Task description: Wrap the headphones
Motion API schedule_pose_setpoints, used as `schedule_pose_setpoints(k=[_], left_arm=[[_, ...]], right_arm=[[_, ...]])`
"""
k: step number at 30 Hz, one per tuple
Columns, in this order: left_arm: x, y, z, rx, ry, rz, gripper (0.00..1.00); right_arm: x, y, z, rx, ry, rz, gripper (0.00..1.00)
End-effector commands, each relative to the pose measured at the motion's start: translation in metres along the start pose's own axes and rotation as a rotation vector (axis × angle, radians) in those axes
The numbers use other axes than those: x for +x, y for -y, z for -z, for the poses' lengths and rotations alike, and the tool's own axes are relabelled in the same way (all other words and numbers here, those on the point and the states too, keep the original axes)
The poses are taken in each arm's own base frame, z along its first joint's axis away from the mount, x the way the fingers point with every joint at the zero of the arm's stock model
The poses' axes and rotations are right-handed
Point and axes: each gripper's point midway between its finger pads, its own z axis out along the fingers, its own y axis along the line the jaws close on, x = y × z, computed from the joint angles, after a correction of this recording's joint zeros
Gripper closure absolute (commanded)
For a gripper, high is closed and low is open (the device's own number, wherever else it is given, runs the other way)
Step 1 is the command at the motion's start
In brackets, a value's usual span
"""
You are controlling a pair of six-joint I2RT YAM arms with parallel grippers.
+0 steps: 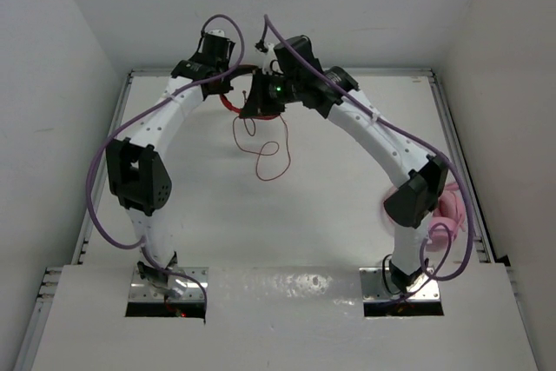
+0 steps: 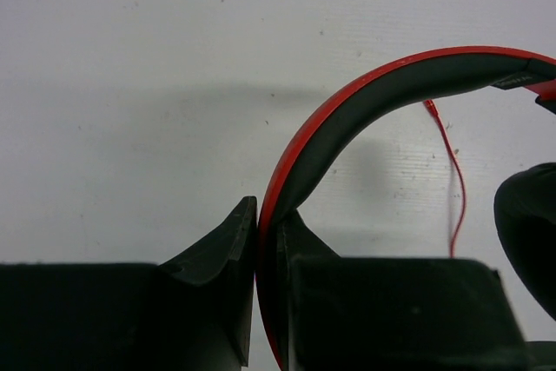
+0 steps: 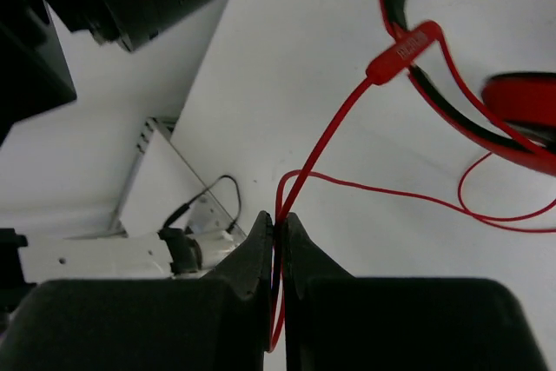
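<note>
headphones (image 2: 365,100) mostly in view, seemingly

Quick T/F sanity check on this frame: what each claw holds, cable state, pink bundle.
1. The left claw is shut on the red headband. True.
2. The right claw is open and empty. False: it is shut on the thin red cable.
3. The pink bundle lies beside the right arm, apart from the headband. True.
4. The red cable is fully wound round the headband. False: the top view shows loose loops of it trailing away from the headband.
</note>
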Motion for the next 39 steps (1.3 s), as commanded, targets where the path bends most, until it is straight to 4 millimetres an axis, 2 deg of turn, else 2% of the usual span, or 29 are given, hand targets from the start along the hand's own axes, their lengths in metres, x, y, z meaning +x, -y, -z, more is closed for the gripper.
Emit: schedule_pose_setpoints(k=[1, 4, 7, 10, 12, 14, 16, 17, 21, 22, 24, 25, 26, 27, 28, 29, 30, 31, 32, 33, 34, 35, 37, 39], left_arm=[[-0.031, 0.019, 0.025, 0.081, 0.082, 0.153, 1.00], [-0.025, 0.021, 0.028, 0.089, 0.048, 0.193, 1.00], [-0.025, 0.024, 0.033, 0.110, 0.028, 0.233, 1.00], [-0.029, 0.024, 0.032, 0.124, 0.025, 0.270, 1.00], [-0.031, 0.021, 0.028, 0.150, 0.005, 0.311, 1.00], [-0.039, 0.018, 0.027, 0.173, 0.004, 0.341, 1.00], [-0.046, 0.021, 0.029, 0.205, 0.010, 0.358, 1.00], [-0.050, 0.020, 0.030, 0.208, 0.019, 0.359, 1.00], [-0.064, 0.019, 0.035, 0.230, 0.042, 0.364, 1.00], [-0.065, 0.018, 0.036, 0.237, 0.042, 0.368, 1.00], [-0.068, 0.017, 0.035, 0.257, 0.035, 0.388, 1.00], [-0.068, 0.015, 0.034, 0.254, 0.034, 0.391, 1.00], [-0.068, 0.016, 0.034, 0.272, 0.026, 0.395, 1.00], [-0.068, 0.017, 0.033, 0.276, 0.023, 0.397, 1.00], [-0.072, 0.016, 0.035, 0.284, 0.029, 0.403, 1.00], [-0.074, 0.018, 0.037, 0.304, 0.028, 0.406, 1.00], [-0.076, 0.019, 0.037, 0.310, 0.030, 0.404, 1.00], [-0.085, 0.021, 0.043, 0.326, 0.052, 0.397, 1.00], [-0.089, 0.021, 0.046, 0.334, 0.064, 0.393, 1.00], [-0.094, 0.022, 0.049, 0.339, 0.075, 0.389, 1.00], [-0.103, 0.021, 0.056, 0.348, 0.102, 0.377, 1.00], [-0.108, 0.021, 0.059, 0.350, 0.118, 0.371, 1.00], [-0.112, 0.018, 0.063, 0.343, 0.135, 0.362, 1.00], [-0.111, 0.015, 0.065, 0.331, 0.135, 0.357, 1.00]], right_arm=[[-0.033, -0.030, -0.012, -0.130, 0.104, -0.062, 1.00], [-0.043, -0.025, -0.027, -0.112, 0.135, -0.087, 1.00], [-0.027, -0.011, -0.051, -0.096, 0.091, -0.134, 1.00], [-0.005, -0.012, -0.066, -0.105, 0.025, -0.095, 0.98], [0.008, -0.011, -0.073, -0.100, -0.009, -0.046, 0.77], [0.024, -0.013, -0.077, -0.101, -0.050, 0.044, 0.47], [0.039, -0.014, -0.076, -0.104, -0.088, 0.131, 0.35], [0.042, -0.016, -0.073, -0.111, -0.094, 0.160, 0.22], [0.046, -0.017, -0.050, -0.137, -0.081, 0.361, 0.01], [0.046, -0.020, -0.036, -0.141, -0.069, 0.399, 0.01], [0.045, -0.019, -0.022, -0.127, -0.054, 0.467, 0.01], [0.054, -0.009, -0.019, -0.109, -0.072, 0.511, 0.01], [0.049, -0.013, -0.001, -0.102, -0.034, 0.549, 0.01], [0.050, -0.010, 0.004, -0.103, -0.020, 0.607, 0.01], [0.067, -0.001, 0.012, -0.097, -0.035, 0.630, 0.01], [0.073, 0.005, 0.015, -0.090, -0.032, 0.650, 0.01], [0.072, 0.011, 0.015, -0.075, 0.008, 0.693, 0.01], [0.096, 0.029, 0.016, -0.063, -0.016, 0.695, 0.10], [0.104, 0.038, 0.013, -0.053, -0.006, 0.696, 0.22], [0.089, 0.042, 0.008, -0.032, 0.105, 0.717, 0.38], [0.111, 0.064, -0.001, -0.010, 0.093, 0.698, 0.55], [0.110, 0.071, -0.006, 0.003, 0.128, 0.690, 0.50], [0.095, 0.072, -0.021, 0.002, 0.267, 0.671, 0.18], [0.081, 0.066, -0.044, -0.044, 0.341, 0.668, 0.17]])
